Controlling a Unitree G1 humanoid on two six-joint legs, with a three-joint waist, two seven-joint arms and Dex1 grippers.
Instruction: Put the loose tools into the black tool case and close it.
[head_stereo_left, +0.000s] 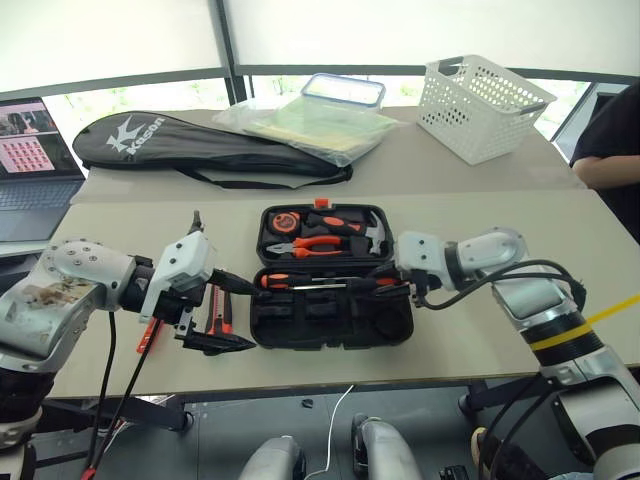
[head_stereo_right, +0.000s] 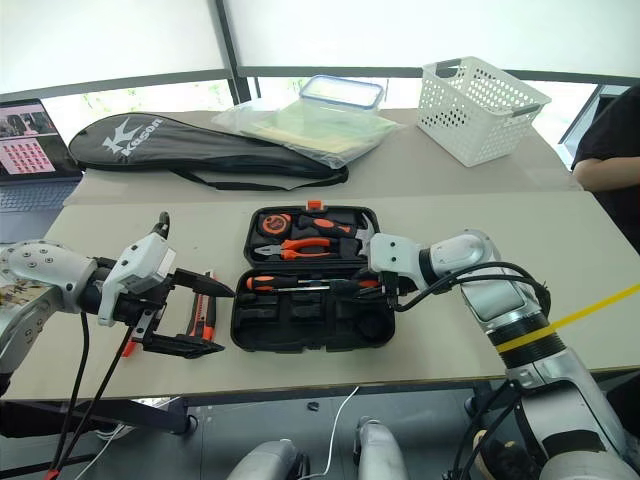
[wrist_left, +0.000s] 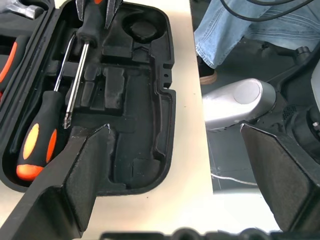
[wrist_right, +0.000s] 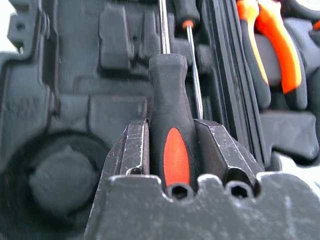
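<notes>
Landmark: the black tool case (head_stereo_left: 330, 325) lies open on the counter (head_stereo_left: 520, 340), lid half away from me holding orange-handled pliers (head_stereo_left: 320, 243), a hammer and a tape measure.
My right tool (wrist_right: 172, 150): pinching the black-and-orange handle of a screwdriver (wrist_right: 170, 100), carried over the near half of the case, shaft pointing along the moulded recesses.
My left tool (head_stereo_left: 215, 315): spread wide, holding nothing, just beside the case's left edge.
Other loose tools: a second screwdriver (wrist_left: 42, 130) already lies in the case beside a slim shaft; the black-orange utility knife (head_stereo_left: 222, 318) lies on the counter just left of the case, under my left tool.
Handling, as I judge it: the screwdriver is light and stiff, its rubbery handle grips well; holding it mid-handle suits lowering it flat into its recess.
Case: stiff plastic shell; I would close it by the lid's far edge.
</notes>
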